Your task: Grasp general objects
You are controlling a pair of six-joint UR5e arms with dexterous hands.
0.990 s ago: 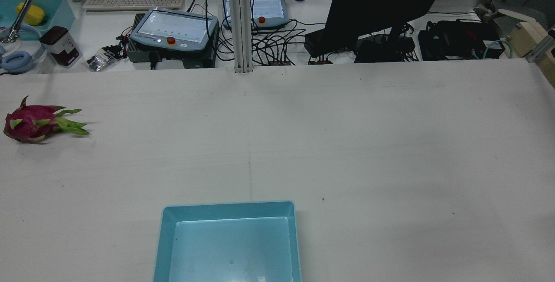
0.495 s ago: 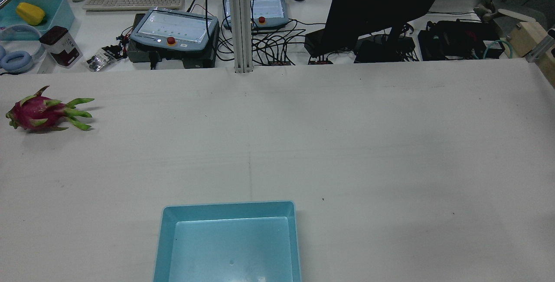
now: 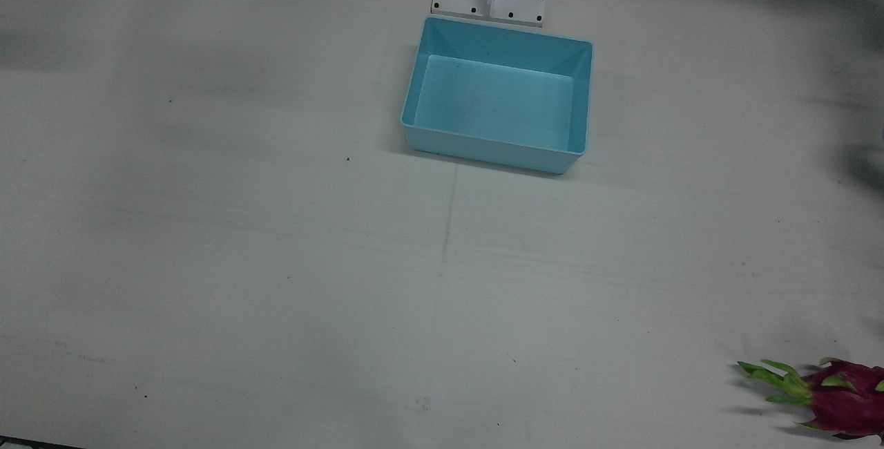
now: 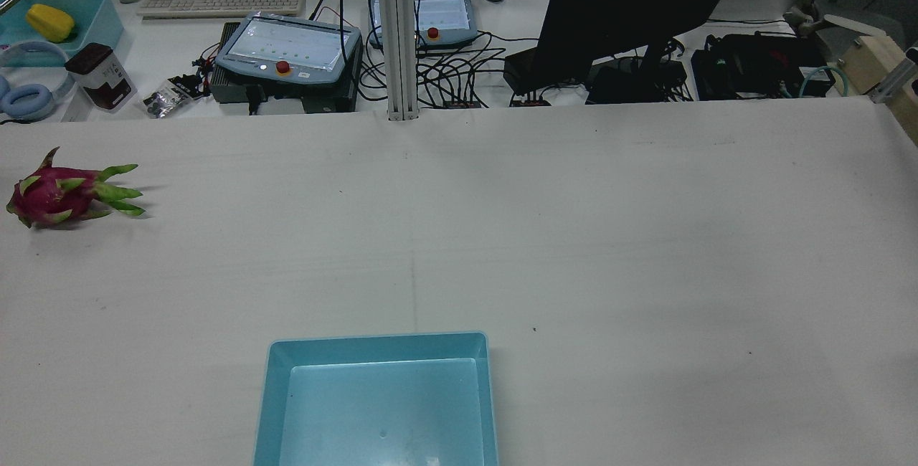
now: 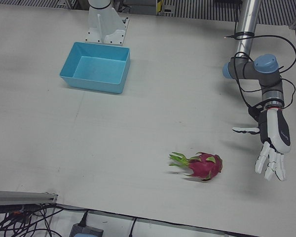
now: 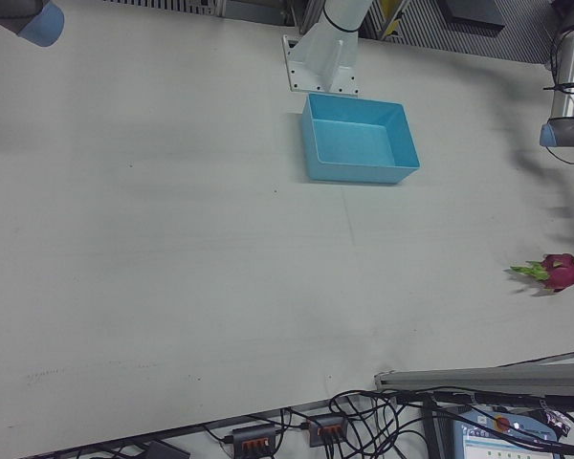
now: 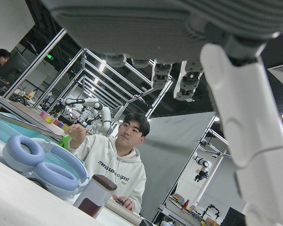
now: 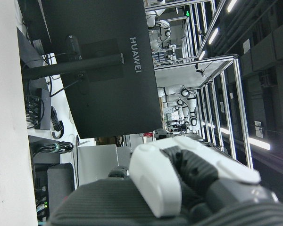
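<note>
On table's [image 5: 138,128] left edge: dragon fruit [image 5: 203,166] lies alone; left hand [image 5: 272,143] beside it, fingers spread, empty; right hand [image 8: 179,188] state unclear.

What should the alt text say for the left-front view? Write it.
A pink dragon fruit with green scales lies on a white table, the robot's open left hand hanging beside it, apart, fingers spread downward. An empty blue bin sits at the far side.

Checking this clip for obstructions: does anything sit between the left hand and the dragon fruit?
Nothing visible does. In the left-front view the open left hand hangs beside the dragon fruit, with only bare table between them. The blue bin sits far off.
</note>
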